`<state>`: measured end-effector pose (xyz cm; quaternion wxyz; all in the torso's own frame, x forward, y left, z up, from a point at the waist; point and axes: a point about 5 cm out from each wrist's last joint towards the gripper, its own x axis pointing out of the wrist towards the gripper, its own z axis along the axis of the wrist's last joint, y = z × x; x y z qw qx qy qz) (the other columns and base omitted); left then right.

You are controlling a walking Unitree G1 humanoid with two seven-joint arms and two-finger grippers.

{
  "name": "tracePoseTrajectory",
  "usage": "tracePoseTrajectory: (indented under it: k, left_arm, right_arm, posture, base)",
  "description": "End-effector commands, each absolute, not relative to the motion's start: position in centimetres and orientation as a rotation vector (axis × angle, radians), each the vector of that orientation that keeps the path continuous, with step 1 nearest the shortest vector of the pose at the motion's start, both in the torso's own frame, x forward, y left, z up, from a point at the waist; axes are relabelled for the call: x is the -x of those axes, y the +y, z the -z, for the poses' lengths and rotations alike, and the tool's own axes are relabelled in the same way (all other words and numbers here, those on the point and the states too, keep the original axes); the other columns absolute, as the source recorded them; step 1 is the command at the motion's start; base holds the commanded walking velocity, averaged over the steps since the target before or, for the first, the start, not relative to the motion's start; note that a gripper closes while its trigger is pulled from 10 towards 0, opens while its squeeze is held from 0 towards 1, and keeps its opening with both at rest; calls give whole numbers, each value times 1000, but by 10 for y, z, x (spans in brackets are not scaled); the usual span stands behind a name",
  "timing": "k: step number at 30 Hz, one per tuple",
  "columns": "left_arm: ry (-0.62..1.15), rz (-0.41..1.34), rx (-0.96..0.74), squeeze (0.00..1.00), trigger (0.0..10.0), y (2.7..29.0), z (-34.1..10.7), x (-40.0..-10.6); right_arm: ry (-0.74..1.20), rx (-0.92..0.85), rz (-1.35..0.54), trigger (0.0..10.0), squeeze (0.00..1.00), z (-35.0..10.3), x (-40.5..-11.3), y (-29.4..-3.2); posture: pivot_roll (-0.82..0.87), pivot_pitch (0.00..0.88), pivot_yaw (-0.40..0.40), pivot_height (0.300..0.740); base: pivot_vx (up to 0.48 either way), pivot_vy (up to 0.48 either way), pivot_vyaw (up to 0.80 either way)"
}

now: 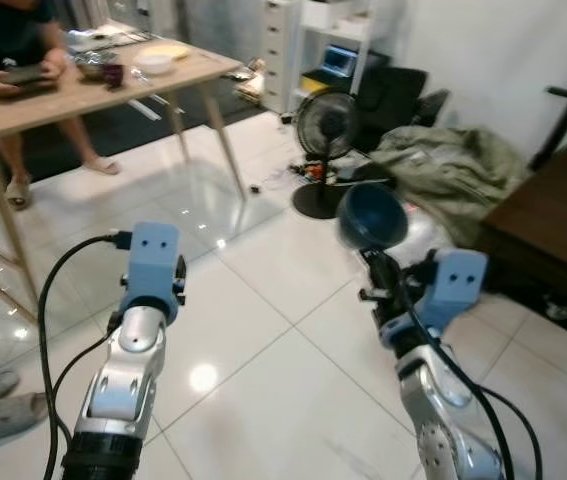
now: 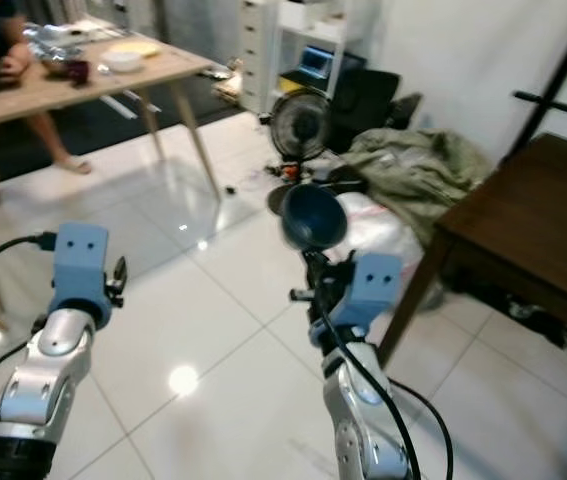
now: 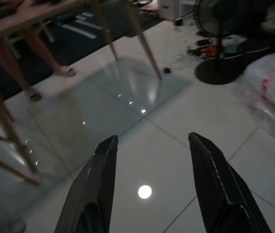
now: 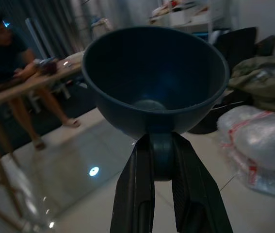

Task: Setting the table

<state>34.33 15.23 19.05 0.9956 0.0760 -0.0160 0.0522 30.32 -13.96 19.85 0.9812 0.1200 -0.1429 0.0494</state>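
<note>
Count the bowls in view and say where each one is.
2. A dark blue bowl is held in the right claw over the floor. A pale bowl sits on the wooden table at the far left. Others may be hidden among the clutter there.

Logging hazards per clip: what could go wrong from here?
The right end effector pinches the dark blue bowl only at its base, so walking jolts could tip or drop it onto the tile floor. The floor fan and scattered clutter stand near the way to the wooden table, where a person sits.

No legible text anywhere.
</note>
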Motion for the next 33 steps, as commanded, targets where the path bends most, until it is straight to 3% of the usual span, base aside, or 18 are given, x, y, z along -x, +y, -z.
tracePoseTrajectory:
  k: [1, 33]
  left_arm:
    - [-22, -120, -155, 0, 10000, 156, -188, -344]
    - [-39, -128, -182, 0, 10000, 157, -187, -341]
  right_arm:
    - [-293, -255, -101, 10000, 0, -199, -302, -140]
    - [-292, -253, -142, 10000, 0, -199, -304, -134]
  posture:
    - [56, 50, 97, 740]
    - [79, 23, 90, 740]
  base:
    - [446, 0, 0]
    - [449, 0, 0]
